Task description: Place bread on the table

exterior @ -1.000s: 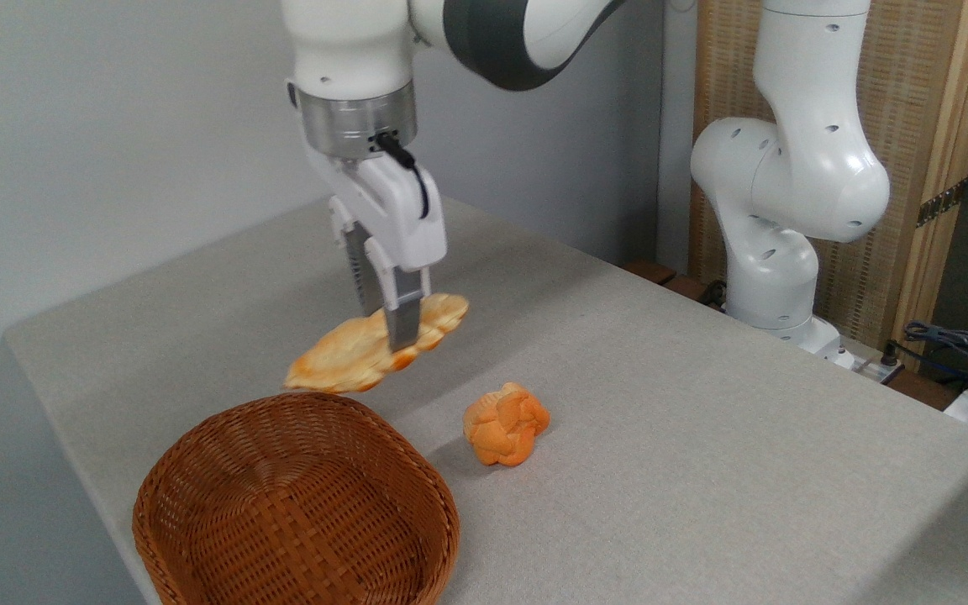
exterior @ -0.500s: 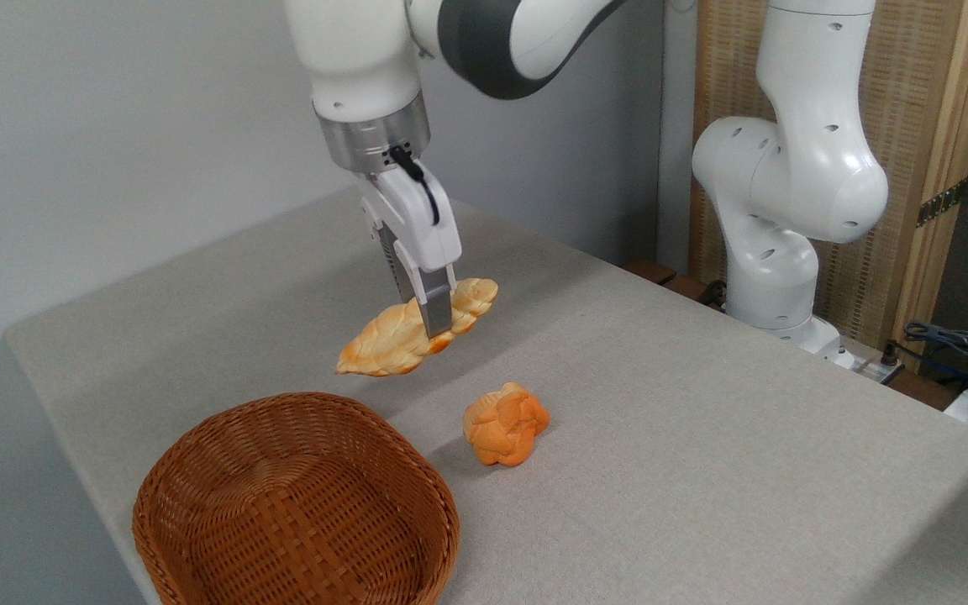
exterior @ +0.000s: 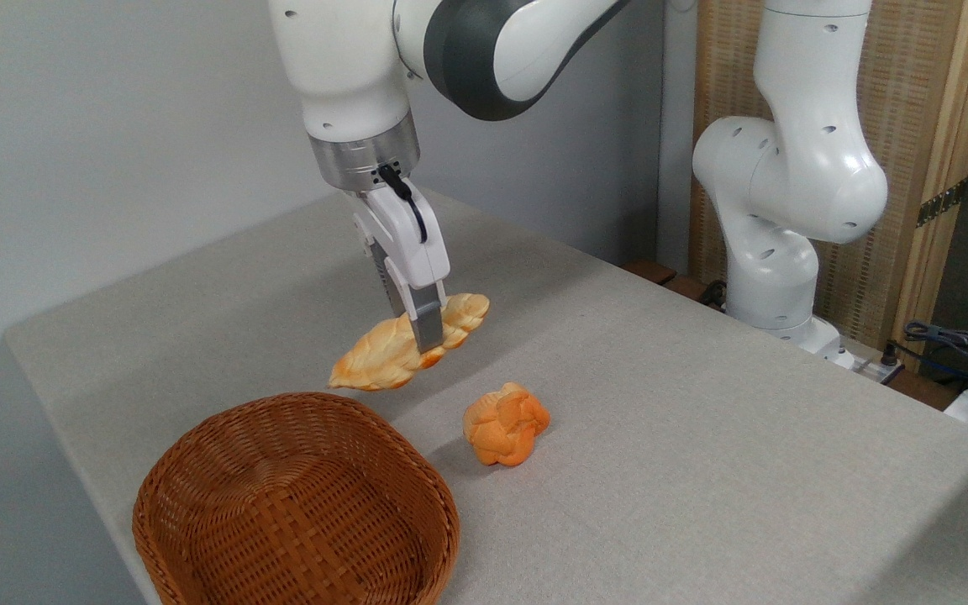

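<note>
One item in the grasp: the white two-finger gripper (exterior: 423, 336) is closed across the middle of the long, flat, braided bread (exterior: 407, 344), pale cream with toasted golden-brown edges. The loaf hangs in the air, tilted, its left tip lower than its right, over the light grey-beige fabric-covered table (exterior: 702, 437). It sits beyond the far rim of the brown woven wicker basket (exterior: 299, 504), which looks empty, and up-left of the small round orange knotted bun (exterior: 506, 423), which rests on the table well clear of the gripper.

Step in hand, as judged: transport is over and the lowering phase has begun; the loaf is out of the basket but not yet on the cloth. How much gap remains under the low tip I cannot tell from this angle.

Next move calls for: a further descent until the loaf's underside meets the table, then parting the fingers and lifting straight up. The low left tip will likely touch first, so a slow descent is advisable. The spot below appears free of both basket rim and bun.

Against the frame half a second earlier: gripper and loaf are lower and slightly to the left. Basket and bun are unmoved
</note>
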